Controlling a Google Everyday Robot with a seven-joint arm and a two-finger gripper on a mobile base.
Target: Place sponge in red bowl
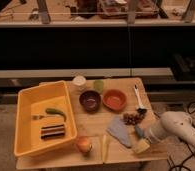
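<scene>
The end effector (pixel 146 137) at the tip of the white arm sat low over the front right corner of the desk (pixel 97 123), right at the sponge (pixel 141 146), though whether it was released or clenched on the block could not be told. The sponge lay just beside the blue-grey cloth (pixel 119 132) and near the grapes (pixel 132 118), well apart from the red bowl (pixel 114 99). That bowl stood farther back beside the dark maroon bowl (pixel 90 101), with the yellow tub (pixel 22 102) on the left and a banana (pixel 104 147) at the front edge.
</scene>
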